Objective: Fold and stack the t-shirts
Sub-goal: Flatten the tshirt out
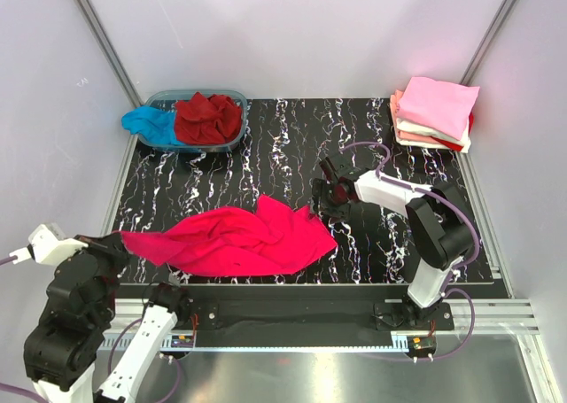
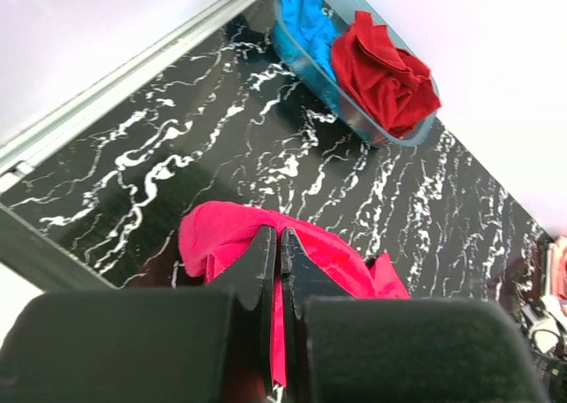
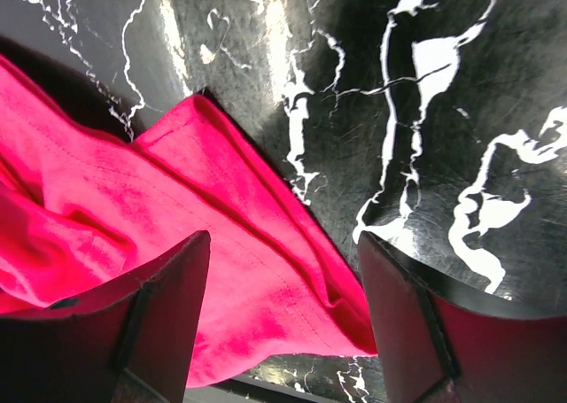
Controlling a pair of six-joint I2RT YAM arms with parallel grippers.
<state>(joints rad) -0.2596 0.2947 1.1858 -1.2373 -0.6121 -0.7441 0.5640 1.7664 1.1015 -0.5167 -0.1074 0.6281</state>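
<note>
left arm pinches the red tee, right jaws stand wide at its far corner

from above, the pinkish-red t-shirt (image 1: 235,241) lies crumpled and unfolded on the near half of the table (image 1: 266,146), around 6 to 7 o'clock, stretched sideways from 9 to 3. its 9 o'clock end draws out to a point at the left gripper (image 1: 122,238), which sits by the table's near left corner. in the left wrist view the left gripper (image 2: 279,252) has its two fingers (image 2: 257,270) pressed flat together. a strip of the red cloth shows in the seam between them, so it is clamped on the tee with no gap.

the right gripper (image 1: 330,199) hangs just beyond the tee's 3 o'clock end, near the middle of the table. in its own wrist view the right gripper (image 3: 288,319) is spread wide. one finger is over the cloth and the other over the bare marble-patterned table (image 3: 425,111). a hemmed corner of the pinkish-red t-shirt (image 3: 221,226) lies in the gap between them. neither finger visibly presses it, and it grips nothing.

at 11 o'clock stands the clear blue tub (image 1: 221,145). a dark red t-shirt (image 1: 208,118) is bunched inside it and a turquoise t-shirt (image 1: 146,124) spills over its 9 o'clock rim. at 1 o'clock, well apart from the rest, sits a folded stack (image 1: 434,111), pale pink on top with white and red layers beneath.
</note>
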